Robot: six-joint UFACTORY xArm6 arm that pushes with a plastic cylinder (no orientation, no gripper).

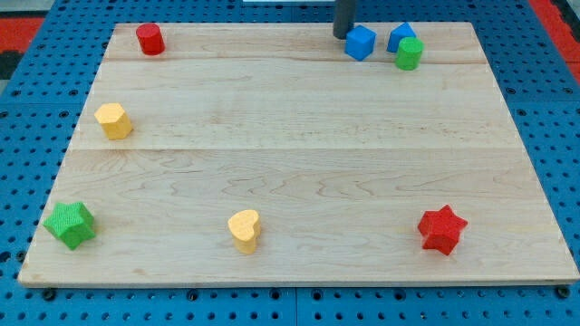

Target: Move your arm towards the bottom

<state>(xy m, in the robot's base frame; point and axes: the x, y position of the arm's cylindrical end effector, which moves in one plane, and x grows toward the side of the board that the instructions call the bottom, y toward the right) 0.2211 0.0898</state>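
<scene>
Eight blocks dot the wooden counter [299,154] as my tip [343,35] rests at the view's top edge, just left of the blue cube [360,43]. No jaws exist on this rod, so none can be reported. Judged from this position, the downward travel is barely begun; the next move calls for a straight slide toward the view's bottom, between the yellow heart [244,229] and red star [442,229].
</scene>
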